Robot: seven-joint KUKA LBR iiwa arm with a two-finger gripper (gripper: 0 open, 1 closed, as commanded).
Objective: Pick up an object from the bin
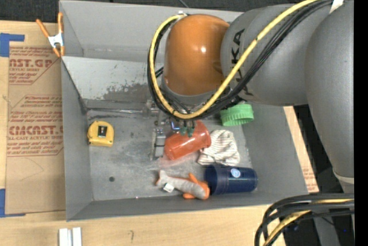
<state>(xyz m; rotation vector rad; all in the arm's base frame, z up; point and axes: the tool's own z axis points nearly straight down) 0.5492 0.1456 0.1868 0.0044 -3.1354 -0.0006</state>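
**A:** In the middle of the bin (103, 72), what is lying nearest the arm?

**B:** An orange plastic cup (187, 145) is lying on its side there. Its long axis is running from lower left to upper right across the floor. I cannot tell which end is the mouth.

**A:** And the gripper?

**B:** The gripper (159, 144) is hanging below the orange wrist cover (192, 55), right at the cup's left end. The cover is blocking the view from above, so I cannot tell whether the gripper is wide or narrow.

**A:** What is crowding the cup?

**B:** A striped cloth (221, 147) is lying against its right end, with a green ribbed piece (237, 115) just above that. A grey and orange toy (184, 184) is lying just below the cup, beside a dark blue cylinder (232, 179). A yellow tape measure (100, 134) is sitting well apart on the left.
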